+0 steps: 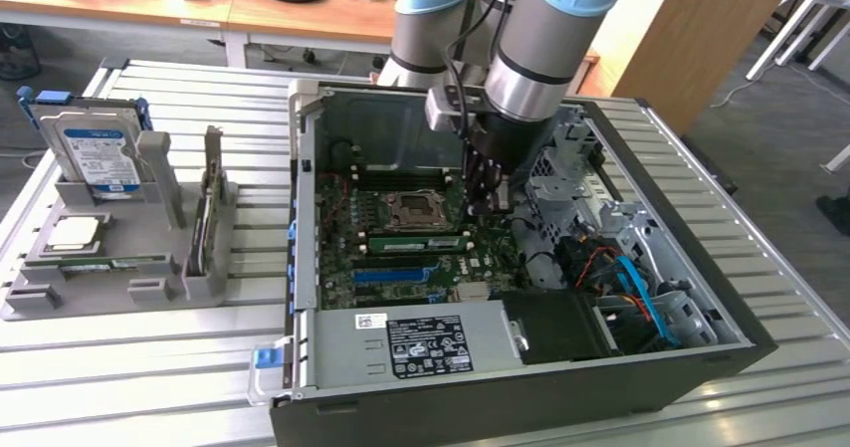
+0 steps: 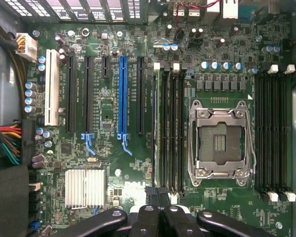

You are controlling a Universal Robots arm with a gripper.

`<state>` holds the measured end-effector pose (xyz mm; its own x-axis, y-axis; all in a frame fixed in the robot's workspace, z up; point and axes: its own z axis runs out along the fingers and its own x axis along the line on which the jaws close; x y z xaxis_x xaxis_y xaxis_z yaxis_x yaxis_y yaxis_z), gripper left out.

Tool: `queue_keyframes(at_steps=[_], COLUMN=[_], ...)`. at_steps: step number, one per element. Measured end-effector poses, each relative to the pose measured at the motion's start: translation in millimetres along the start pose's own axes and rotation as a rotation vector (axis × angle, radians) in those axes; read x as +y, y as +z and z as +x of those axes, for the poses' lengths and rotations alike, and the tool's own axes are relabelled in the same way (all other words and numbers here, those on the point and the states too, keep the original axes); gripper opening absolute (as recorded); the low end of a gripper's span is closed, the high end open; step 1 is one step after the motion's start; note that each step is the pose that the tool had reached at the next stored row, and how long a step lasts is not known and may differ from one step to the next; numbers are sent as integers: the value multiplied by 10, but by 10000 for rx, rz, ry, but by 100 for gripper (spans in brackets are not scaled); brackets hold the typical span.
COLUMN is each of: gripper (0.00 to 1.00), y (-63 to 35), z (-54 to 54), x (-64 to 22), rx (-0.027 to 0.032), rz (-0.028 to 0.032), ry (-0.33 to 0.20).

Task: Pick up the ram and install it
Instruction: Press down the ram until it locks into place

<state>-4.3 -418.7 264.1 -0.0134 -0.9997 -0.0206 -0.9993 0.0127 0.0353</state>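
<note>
The ram [image 2: 158, 123] stands edge-on in a memory slot, in the bank just beside the empty processor socket [image 2: 219, 140], inside the open computer case [image 1: 531, 397]. The end effector [image 2: 159, 217] hovers at one end of the ram with its fingers pressed together, pinching nothing; contact cannot be confirmed.

Seating appears to be the step in hand. Press straight down, square to the slot, and verify that both end latches close.

Legible writing: "DELL" on the motherboard [image 2: 108, 153]. The power supply [image 1: 425, 342] label cannot be read.
</note>
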Motion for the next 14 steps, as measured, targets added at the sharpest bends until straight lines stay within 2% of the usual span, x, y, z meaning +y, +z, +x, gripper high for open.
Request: queue_keyframes(at_steps=[7, 14], gripper=[11, 11], y=[-2, 14], z=[-1, 0], x=[-76, -80], rx=[-1, -5], rz=[0, 1], ry=[1, 2])
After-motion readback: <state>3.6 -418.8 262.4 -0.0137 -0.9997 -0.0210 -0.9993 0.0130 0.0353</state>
